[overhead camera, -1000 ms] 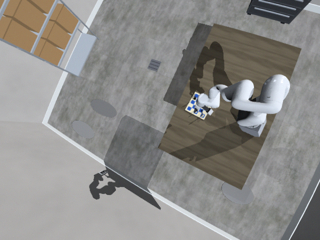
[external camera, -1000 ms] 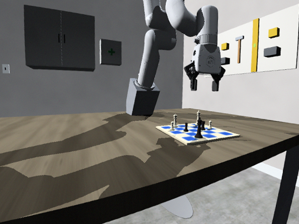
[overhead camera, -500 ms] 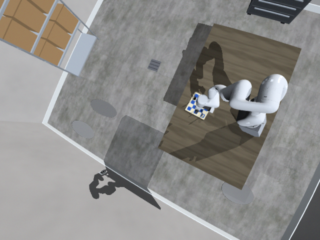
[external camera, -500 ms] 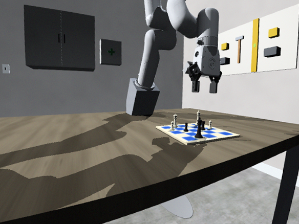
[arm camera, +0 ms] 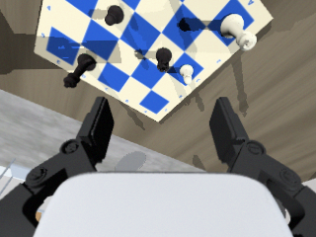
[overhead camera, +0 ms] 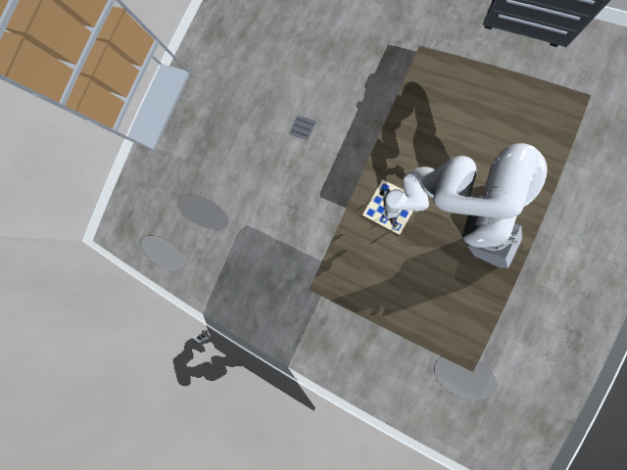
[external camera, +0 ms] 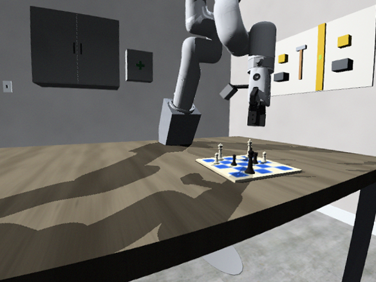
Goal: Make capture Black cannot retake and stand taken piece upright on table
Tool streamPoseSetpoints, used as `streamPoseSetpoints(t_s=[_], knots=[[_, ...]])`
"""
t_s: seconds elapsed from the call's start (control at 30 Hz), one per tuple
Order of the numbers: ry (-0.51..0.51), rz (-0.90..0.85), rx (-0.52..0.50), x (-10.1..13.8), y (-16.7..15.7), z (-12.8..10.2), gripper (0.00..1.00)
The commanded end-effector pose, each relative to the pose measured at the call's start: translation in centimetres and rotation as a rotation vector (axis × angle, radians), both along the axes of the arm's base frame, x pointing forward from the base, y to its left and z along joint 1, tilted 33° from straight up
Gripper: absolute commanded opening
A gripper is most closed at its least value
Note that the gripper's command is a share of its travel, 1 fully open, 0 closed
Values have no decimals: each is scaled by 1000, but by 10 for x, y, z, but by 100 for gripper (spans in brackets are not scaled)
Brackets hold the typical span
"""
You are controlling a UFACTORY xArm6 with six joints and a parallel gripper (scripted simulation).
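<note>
A small blue and cream chessboard lies on the wooden table, and the wrist view shows it from above. Black pieces stand on it: a tall one at the board's left corner, a pawn and a rook. A white pawn stands next to that black rook. A large white piece stands near the right corner. In the side view the tall black piece stands in front, with white pieces behind it. My gripper hangs well above the board, open and empty; the wrist view shows its fingers spread wide.
The arm's grey base block stands on the table behind the board. The board lies close to the table's edge, which crosses the wrist view just below it. The arm's wrist covers part of the board in the overhead view.
</note>
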State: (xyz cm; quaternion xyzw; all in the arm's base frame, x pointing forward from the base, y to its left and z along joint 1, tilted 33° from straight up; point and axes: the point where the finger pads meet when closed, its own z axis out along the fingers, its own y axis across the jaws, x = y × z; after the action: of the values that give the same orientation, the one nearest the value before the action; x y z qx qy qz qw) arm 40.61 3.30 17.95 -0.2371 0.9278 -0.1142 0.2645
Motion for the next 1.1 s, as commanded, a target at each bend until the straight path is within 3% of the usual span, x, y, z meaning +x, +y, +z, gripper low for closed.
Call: streamPoseSetpoints(t_s=[0.0, 0.17, 0.2, 0.23, 0.47, 1.07], knots=[[16, 242, -137, 7, 0, -8, 100], [24, 338, -200, 7, 0, -8, 100], [31, 433, -259, 7, 0, -8, 100], [33, 461, -277, 7, 0, -8, 37], [51, 678, -389, 7, 0, -8, 37], [51, 686, -391, 7, 0, -8, 37]])
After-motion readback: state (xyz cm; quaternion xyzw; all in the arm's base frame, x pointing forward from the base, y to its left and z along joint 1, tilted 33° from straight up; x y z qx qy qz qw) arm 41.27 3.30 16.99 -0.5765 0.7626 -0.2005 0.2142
